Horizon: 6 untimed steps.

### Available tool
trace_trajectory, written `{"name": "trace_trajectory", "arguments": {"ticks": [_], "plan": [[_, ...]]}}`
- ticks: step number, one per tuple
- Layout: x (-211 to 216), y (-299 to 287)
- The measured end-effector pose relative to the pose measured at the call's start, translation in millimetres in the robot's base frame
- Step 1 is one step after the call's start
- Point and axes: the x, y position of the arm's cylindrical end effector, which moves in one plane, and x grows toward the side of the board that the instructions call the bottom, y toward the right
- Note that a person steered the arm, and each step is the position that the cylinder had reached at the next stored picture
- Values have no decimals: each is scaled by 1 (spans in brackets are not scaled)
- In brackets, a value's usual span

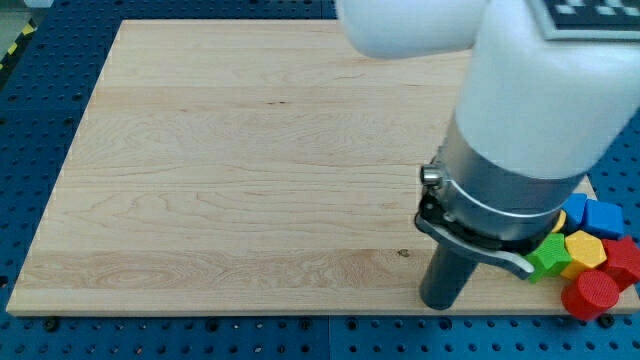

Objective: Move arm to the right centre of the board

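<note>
The wooden board (250, 170) fills most of the view, from the left side almost to the right edge. It lies flat on a blue table with rows of little holes (40, 90). The left part and the middle of the board show only pale wood grain.

Farther right comes the big white and grey arm (530, 110). It hangs down from the view's top right and hides a lot of the board's right side. Under its grey ring sticks the dark rod. My tip (440, 305) sits near the view's bottom edge of the board, toward the right. It touches no block. It has nothing to open or shut, and it holds nothing.

Just right of my tip, a bunch of blocks sits packed close in the bottom right corner. First comes a green block (548, 255), near my tip but apart from it. Beside it is a yellow block (583, 251). Above them are blue blocks (598, 216), partly hidden by the arm. A red cylinder (590, 296) stands at the very bottom, with another red block (624, 260) at the view's right edge. Their exact shapes are hard to tell.
</note>
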Motion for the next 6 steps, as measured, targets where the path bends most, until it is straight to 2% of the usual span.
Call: {"name": "trace_trajectory", "arguments": {"ticks": [1,4,6], "plan": [[0,-14],[-58,-145],[-128,-157]]}}
